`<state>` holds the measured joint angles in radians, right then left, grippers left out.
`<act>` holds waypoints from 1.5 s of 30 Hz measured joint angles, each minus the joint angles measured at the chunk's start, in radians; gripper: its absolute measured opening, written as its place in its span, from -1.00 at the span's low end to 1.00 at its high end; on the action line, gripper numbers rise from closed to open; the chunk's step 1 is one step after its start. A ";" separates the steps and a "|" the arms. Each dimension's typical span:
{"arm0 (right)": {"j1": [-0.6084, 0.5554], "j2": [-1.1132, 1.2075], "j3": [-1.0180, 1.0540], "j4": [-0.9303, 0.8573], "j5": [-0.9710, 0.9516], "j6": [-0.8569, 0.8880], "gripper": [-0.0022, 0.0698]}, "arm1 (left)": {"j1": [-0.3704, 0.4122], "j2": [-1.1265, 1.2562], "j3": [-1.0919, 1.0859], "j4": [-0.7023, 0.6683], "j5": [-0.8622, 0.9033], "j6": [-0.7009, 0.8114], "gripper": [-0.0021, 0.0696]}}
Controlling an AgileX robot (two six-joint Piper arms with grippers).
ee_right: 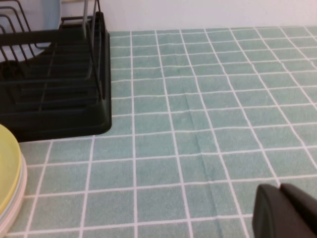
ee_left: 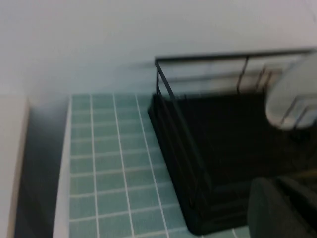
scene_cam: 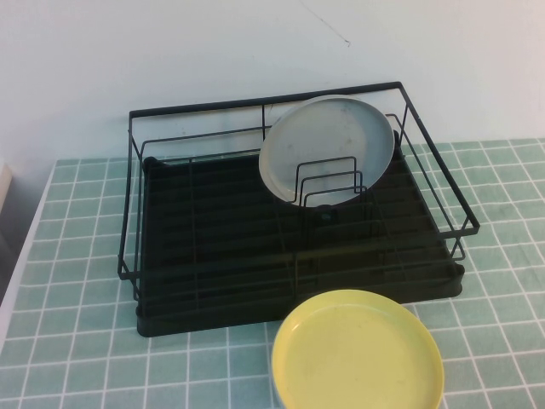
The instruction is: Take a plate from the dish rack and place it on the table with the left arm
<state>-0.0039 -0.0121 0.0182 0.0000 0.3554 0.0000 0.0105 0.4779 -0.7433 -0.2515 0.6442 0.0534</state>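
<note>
Round pale grey plastic plate [scene_cam: 328,149] standing upright in black wire dish rack [scene_cam: 213,239] dividers, at 1 o'clock on green-tiled worktop [scene_cam: 68,341]. Yellow plate [scene_cam: 358,354] lying at 6 o'clock. Left end effector [ee_left: 282,208] and right end effector [ee_right: 285,210] hovering off-rack; finger state: both closed.

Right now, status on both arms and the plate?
Left end effector beside rack, right end effector low over table; both empty. Grey plate upright in dish rack. Yellow plate on table in front.
</note>
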 joint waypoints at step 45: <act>0.000 0.000 0.000 0.000 0.000 0.000 -0.94 | -0.305 1.245 -0.770 -0.671 -0.069 1.162 0.42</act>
<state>-0.0039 -0.0121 0.0182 0.0000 0.3554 0.0000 -0.2944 1.7227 -1.5133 -0.9230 0.5756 1.2157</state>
